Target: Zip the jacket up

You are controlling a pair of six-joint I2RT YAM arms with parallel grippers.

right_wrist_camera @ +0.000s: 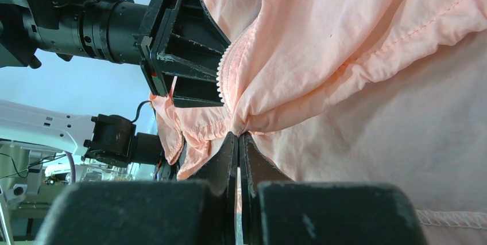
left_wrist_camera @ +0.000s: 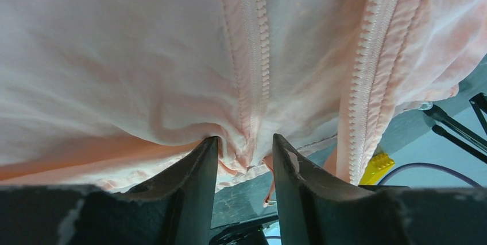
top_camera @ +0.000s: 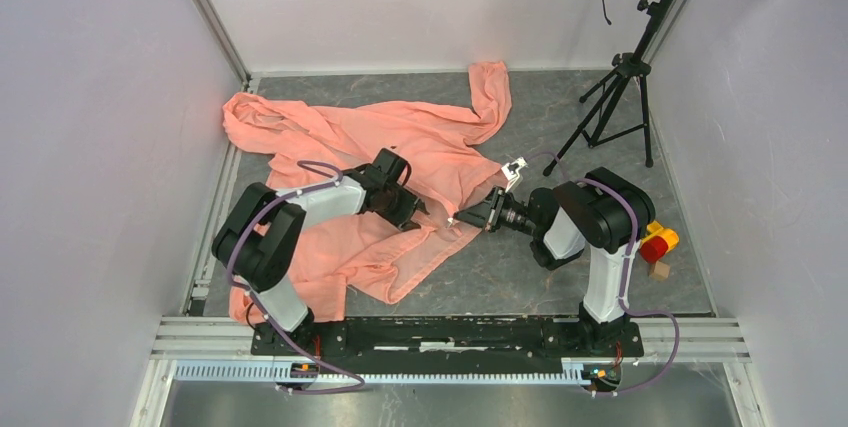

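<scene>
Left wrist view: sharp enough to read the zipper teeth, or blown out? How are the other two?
Left wrist: zipper teeth crisp, though the jacket washes pale on the left. Right wrist: fabric well lit, its own fingers in dark shadow. Top external: even light, sharp.

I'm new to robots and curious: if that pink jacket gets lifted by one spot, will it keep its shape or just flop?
Likely floppy: the jacket lies crumpled and bunches into folds where the right jaws pinch it. Probably light, as the fabric looks thin. The zipper tape may be a little stiffer.
</scene>
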